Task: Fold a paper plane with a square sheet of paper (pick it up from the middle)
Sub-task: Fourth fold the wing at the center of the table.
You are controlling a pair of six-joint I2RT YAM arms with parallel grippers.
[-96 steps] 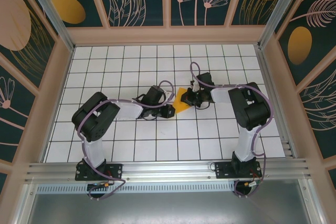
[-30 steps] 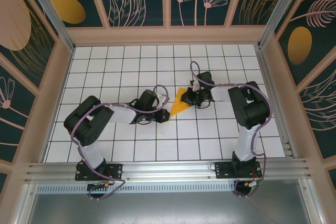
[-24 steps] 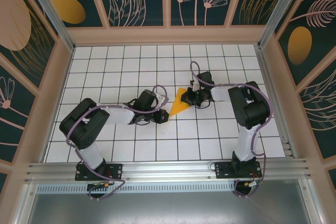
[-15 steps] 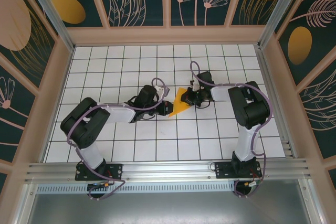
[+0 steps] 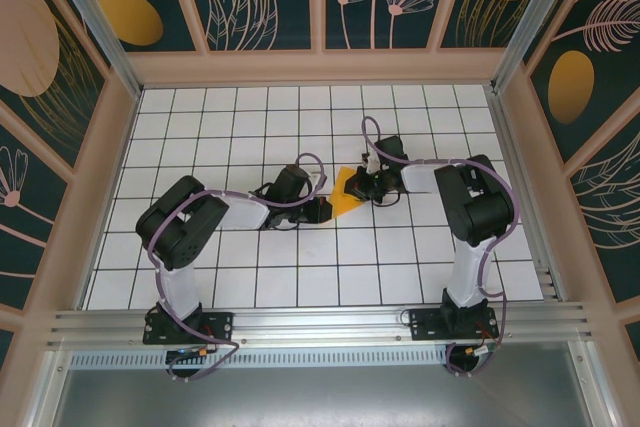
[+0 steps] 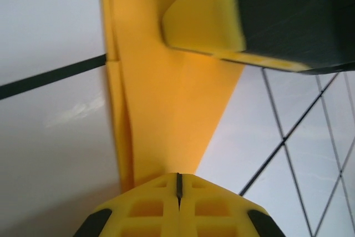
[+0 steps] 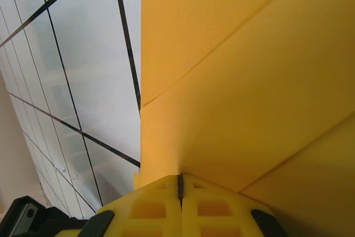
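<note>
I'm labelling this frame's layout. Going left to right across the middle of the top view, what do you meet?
Left elbow → left end effector → paper → right end effector → right elbow.

The left arm [image 5: 180,232] and right arm [image 5: 475,207] had black joints, white links and purple cables; the left gripper [image 6: 177,177] had yellow, seemingly latticed fingers [image 6: 147,212].

White gridded table [image 5: 220,117], folded orange-yellow paper [image 5: 345,197] flat near its middle
</note>
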